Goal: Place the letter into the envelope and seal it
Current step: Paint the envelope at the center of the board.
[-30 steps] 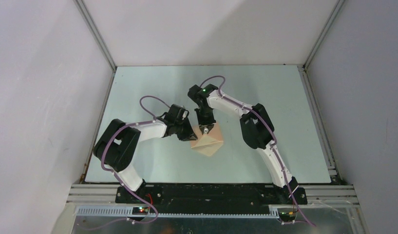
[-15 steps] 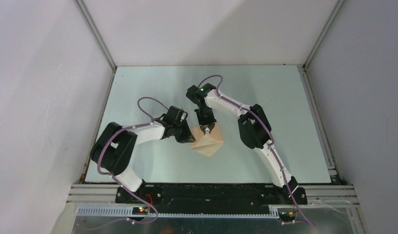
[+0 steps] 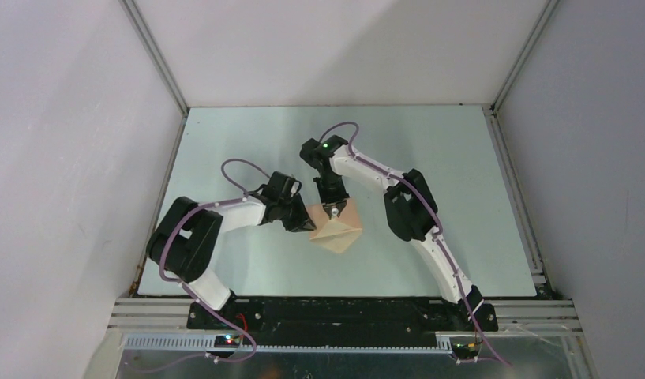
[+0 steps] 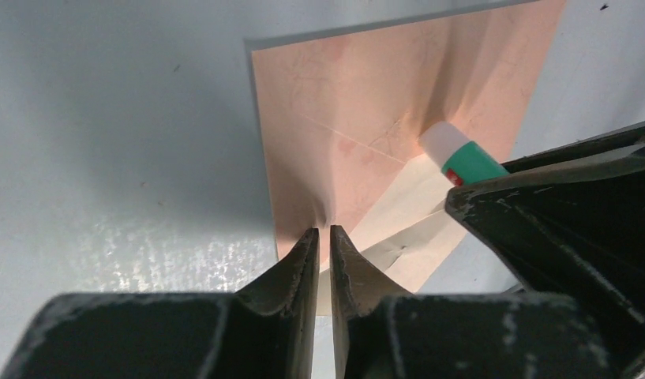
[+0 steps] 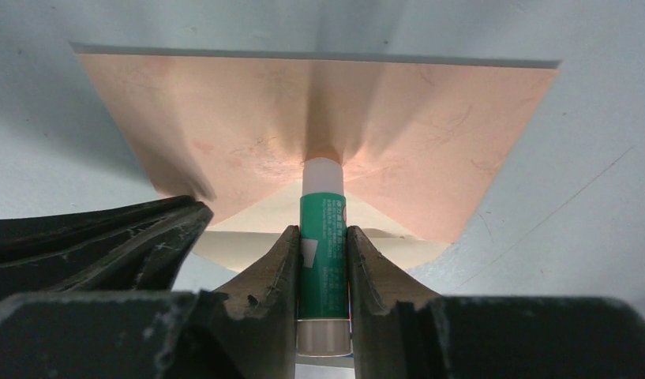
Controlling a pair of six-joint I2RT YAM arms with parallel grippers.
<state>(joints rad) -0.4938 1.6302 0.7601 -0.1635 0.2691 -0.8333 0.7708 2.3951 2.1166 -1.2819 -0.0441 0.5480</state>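
straight ahead of the right hand (image 5: pixel 323 231), which pinches a glue stick (image 5: pixel 322 201), its tip touches the envelope (image 5: pixel 240 110); left hand (image 4: pixel 324 234) presses down on the envelope's edge.

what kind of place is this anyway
Most likely a robotics lab test cell: left arm and right arm bolted to a metal-framed table, plain white panels walling it in, with an envelope and glue stick as props.
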